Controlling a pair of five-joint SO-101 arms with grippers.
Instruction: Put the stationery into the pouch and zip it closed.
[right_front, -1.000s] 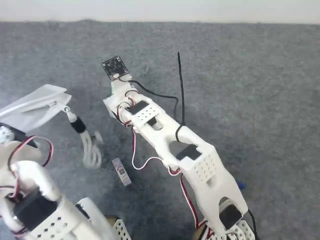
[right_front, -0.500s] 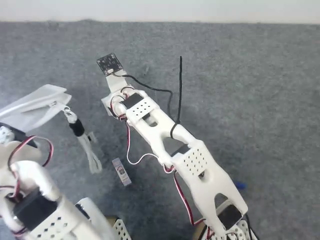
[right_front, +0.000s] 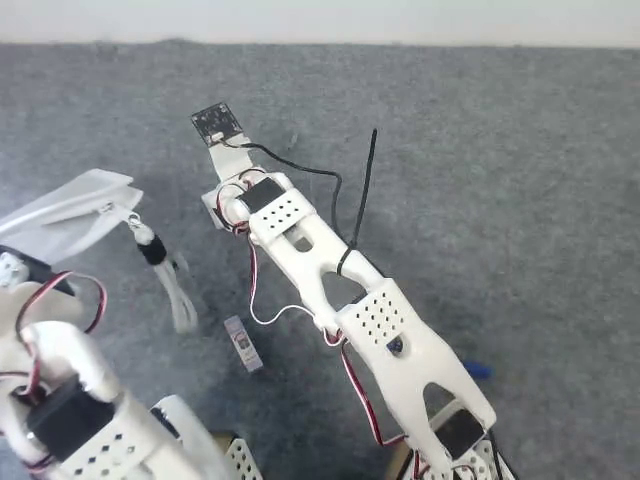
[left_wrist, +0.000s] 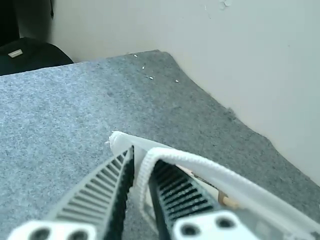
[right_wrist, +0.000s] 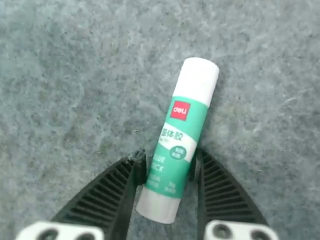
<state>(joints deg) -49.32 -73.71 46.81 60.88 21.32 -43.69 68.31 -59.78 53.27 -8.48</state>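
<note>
A green and white glue stick (right_wrist: 180, 135) lies on the grey carpet. My right gripper (right_wrist: 169, 159) is shut on its lower half, one black finger pressed against each side. From above, the right arm (right_front: 330, 270) stretches toward the middle of the carpet and covers that gripper. The translucent pouch (right_front: 70, 210) is held up at the left edge. My left gripper (left_wrist: 139, 165) is shut on the pouch's white zipper edge (left_wrist: 200, 165). A white cord with a black piece (right_front: 165, 275) hangs from the pouch onto the carpet.
A small grey-white rectangular item (right_front: 243, 343) lies on the carpet between the arms. A blue item (right_front: 480, 370) peeks out beside the right arm's base. A pale wall (right_front: 320, 20) borders the carpet's far edge. Open carpet extends right of the right arm.
The right arm's wrist has shifted left and slightly away. The white cord, curled a second ago, now lies straighter. The left arm and pouch have stayed put.
</note>
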